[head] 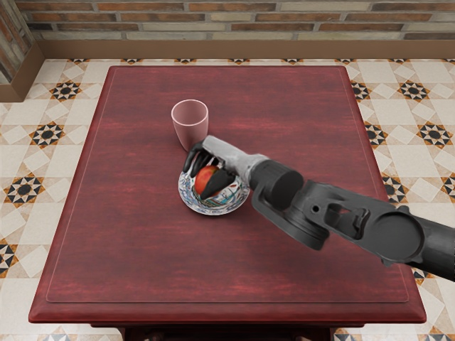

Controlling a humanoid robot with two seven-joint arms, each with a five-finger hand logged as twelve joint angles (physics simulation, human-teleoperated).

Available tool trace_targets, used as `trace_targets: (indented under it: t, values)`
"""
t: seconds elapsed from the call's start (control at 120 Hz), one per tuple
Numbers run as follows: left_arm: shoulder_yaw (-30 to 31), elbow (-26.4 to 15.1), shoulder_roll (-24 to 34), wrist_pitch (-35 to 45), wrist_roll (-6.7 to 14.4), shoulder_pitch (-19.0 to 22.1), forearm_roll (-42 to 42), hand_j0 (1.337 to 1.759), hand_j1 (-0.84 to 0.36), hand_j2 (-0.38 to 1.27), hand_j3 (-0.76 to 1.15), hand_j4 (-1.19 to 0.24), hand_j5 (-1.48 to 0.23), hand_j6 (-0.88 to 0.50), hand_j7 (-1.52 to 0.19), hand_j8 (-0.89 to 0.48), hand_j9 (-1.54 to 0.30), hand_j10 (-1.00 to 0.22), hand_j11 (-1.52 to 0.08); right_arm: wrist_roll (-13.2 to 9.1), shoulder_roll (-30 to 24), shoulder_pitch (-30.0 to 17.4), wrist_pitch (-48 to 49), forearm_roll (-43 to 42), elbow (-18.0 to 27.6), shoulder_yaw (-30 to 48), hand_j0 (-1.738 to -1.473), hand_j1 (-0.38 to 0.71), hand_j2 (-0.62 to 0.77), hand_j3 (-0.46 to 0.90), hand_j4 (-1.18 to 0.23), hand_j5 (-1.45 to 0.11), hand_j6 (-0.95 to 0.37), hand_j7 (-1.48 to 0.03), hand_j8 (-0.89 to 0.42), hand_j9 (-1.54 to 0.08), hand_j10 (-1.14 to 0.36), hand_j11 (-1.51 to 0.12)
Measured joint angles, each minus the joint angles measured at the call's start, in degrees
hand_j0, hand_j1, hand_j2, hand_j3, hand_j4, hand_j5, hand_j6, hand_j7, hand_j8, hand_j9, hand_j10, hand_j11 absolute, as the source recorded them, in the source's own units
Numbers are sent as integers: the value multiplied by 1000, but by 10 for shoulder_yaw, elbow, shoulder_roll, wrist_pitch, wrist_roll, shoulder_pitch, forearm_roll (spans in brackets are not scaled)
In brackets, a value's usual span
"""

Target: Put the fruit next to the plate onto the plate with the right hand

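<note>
The right arm's dark forearm (341, 220) is nearest the lens, reaching in from about 4 o'clock toward the middle of the table (142, 270). At its end the right hand (213, 165) has its fingers (192, 162) curled around the red-orange fruit (205, 180), clamped on it rather than spread.

The fruit lies inside the grasp, just to the hand's 7 o'clock and directly over the patterned plate (213, 209). Whether it already rests on the dish or hangs just above it I cannot tell. It looks round, with no long axis to mind, so the coming move seems to turn on a straight drop and release.

A pink cup (190, 122) stands near the plate's 11 o'clock. No writing or brand is legible; the plate shows only blue ornament. No left arm shows.
</note>
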Motion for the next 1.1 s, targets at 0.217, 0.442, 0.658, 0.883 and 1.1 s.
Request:
trace_targets:
  t: [0.217,0.442,0.658,0.883,1.1]
  values:
    - [0,0,0,0,0,0,0,1658,71,46,0,-232,-301,-232,-301,-232,-301,-232,-301,0,9,0,-11,-4,-17,-3,-1657,105,108,0,-463,-621,-469,-610,-356,-613,-333,-612]
    - [0,0,0,0,0,0,0,1658,71,46,0,-232,-302,-232,-302,-232,-302,-232,-302,0,-59,0,-29,33,23,35,-1658,-164,31,0,-183,-244,-185,-240,-148,-241,-140,-241]
    - [0,-2,0,0,0,-4,0,1658,71,46,0,-232,-302,-232,-302,-232,-302,-232,-302,0,-210,-4,248,320,10,158,-1658,-258,7,0,-87,-114,-88,-112,-75,-113,-71,-113]
    - [-1,-3,0,-1,0,-3,1,1658,71,46,0,-232,-301,-232,-301,-232,-301,-232,-301,15,-316,-12,440,477,-68,218,-1658,-290,-2,0,-53,-69,-54,-69,-49,-69,-48,-69]
    - [-1,0,0,0,1,-3,0,1658,71,46,0,-232,-301,-232,-301,-232,-301,-232,-301,35,-385,-26,465,526,-85,226,-1658,-301,-5,0,-43,-55,-43,-55,-41,-55,-41,-55]
